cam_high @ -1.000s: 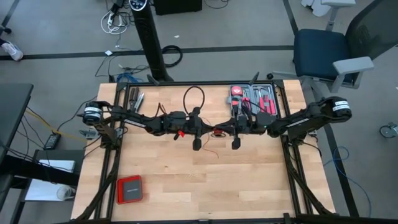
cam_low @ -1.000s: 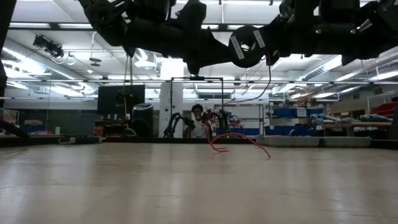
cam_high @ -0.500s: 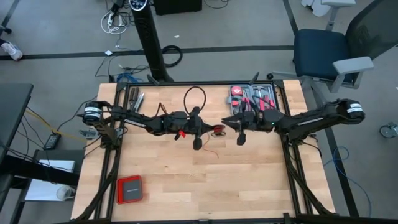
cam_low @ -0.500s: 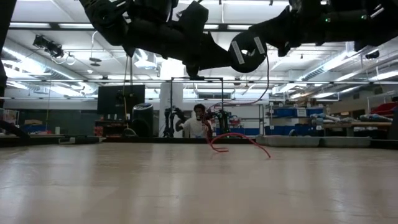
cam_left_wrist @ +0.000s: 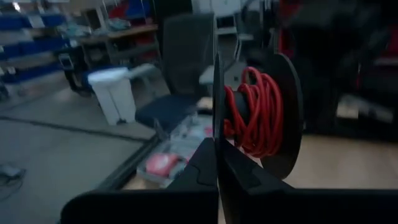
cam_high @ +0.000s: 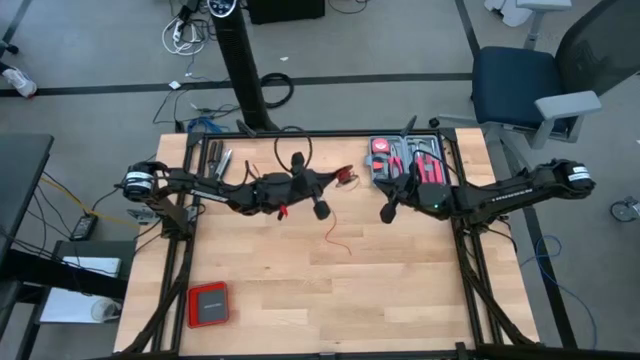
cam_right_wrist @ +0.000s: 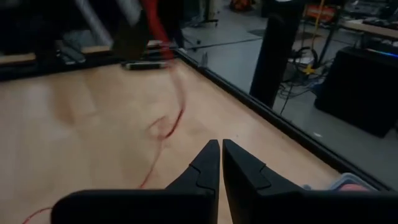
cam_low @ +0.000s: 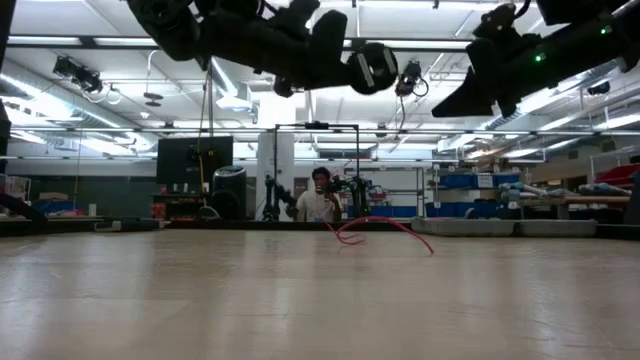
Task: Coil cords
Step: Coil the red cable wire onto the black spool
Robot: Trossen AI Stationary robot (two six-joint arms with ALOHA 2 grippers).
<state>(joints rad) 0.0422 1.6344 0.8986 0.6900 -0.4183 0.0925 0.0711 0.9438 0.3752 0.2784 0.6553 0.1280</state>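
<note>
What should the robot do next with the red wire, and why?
Probably bring the right gripper down to the loose red wire on the table and pinch it. It is shut on nothing, while the left gripper pinches the spool.

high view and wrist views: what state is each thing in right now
left claw: shut on the black spool's flange, raised off the table
black spool: held up, red cord wound on it
red cord: partly coiled, loose tail lying on the wooden table
right claw: shut, holding nothing, above the table
grey tool tray: at the back edge, tools inside
red box: flat on the table, closed
</note>
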